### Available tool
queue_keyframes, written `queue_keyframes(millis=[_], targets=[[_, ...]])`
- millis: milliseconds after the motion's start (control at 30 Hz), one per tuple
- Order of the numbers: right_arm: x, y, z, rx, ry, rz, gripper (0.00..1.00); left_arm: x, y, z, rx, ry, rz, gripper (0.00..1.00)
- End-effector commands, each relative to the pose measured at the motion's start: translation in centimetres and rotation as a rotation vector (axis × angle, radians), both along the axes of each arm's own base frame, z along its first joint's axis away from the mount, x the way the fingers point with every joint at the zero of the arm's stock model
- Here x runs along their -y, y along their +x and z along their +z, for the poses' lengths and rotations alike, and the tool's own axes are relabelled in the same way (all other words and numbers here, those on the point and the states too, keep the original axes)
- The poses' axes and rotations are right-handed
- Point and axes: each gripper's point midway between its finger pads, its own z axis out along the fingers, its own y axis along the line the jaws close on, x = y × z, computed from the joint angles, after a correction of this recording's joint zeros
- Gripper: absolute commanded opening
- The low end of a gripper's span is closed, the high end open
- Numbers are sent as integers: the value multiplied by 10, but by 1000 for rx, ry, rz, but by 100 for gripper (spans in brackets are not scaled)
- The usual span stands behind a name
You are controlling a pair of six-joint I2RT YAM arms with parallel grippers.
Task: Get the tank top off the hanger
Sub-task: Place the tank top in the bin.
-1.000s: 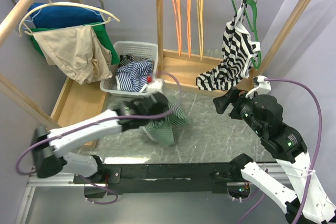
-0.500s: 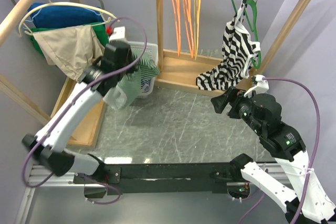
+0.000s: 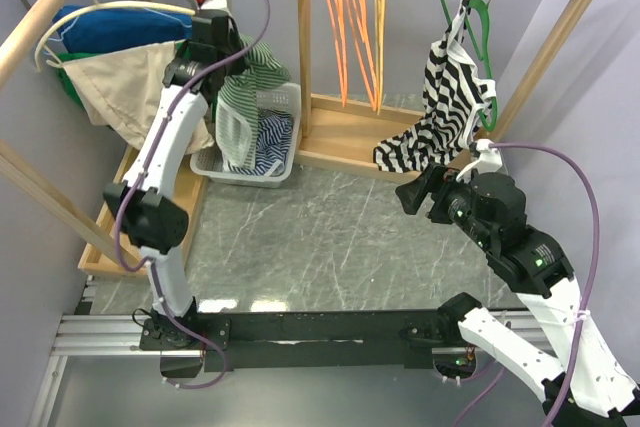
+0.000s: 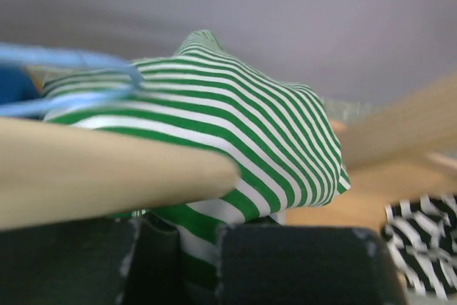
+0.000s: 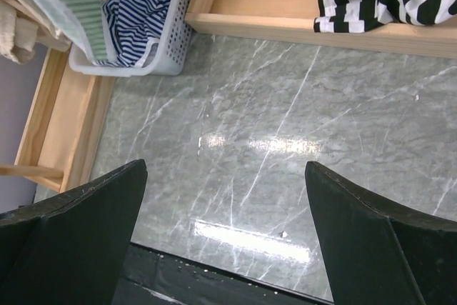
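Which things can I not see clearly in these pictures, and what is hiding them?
Top view: much of the green hanger is covered by the tank top.
Top view: part of the basket is behind the green-striped cloth.
Left wrist view: the tips of the left gripper are buried in that cloth; the wooden bar in front is blurred.

The left gripper [image 3: 228, 55] is clamped on the green-striped tank top [image 3: 240, 99], which hangs beneath it above the white basket [image 3: 250, 177]. The right gripper [image 3: 412, 197] hovers wide-jawed just below the black-and-white striped garment [image 3: 448, 97].
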Motion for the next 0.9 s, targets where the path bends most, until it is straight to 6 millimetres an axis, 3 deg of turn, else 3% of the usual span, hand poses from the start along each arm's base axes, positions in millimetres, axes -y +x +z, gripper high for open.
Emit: queue_keyframes(millis=[0,33,100,200,333,367,433,467,567,733,767,800,833,867], targets=[[-6,9,-1,19,7,12,100,3,37,39,157,3,-67,1],[-8,10,-4,11,3,15,100,7,48,27,147,8,-79,1],[-9,12,-4,8,4,19,100,11,61,28,193,21,-91,1],[-14,15,-8,-7,2,34,100,17,77,7,185,27,-116,1],[-20,19,-15,-24,-6,55,100,15,85,-48,91,47,-99,1],[-19,19,-16,-30,-10,53,100,14,82,-70,43,53,-96,1],[-20,20,-19,-36,-22,58,100,10,78,-91,-2,62,-74,1],[-19,20,-19,-37,-27,56,100,7,72,-114,-52,61,-62,1],[-19,21,-20,-37,-34,58,100,4,59,-141,-135,55,-49,1],[-20,21,-17,-34,-30,61,100,0,49,-177,-245,56,-25,1],[-19,20,-17,-37,-30,56,100,-1,53,-173,-249,51,-19,1],[-15,20,-14,-29,-30,36,100,-3,50,-193,-311,63,-14,1],[-13,19,-11,-20,-25,27,100,-5,50,-199,-338,56,-19,1],[-11,18,-9,-12,-23,18,100,-4,55,-191,-329,37,-13,1]])
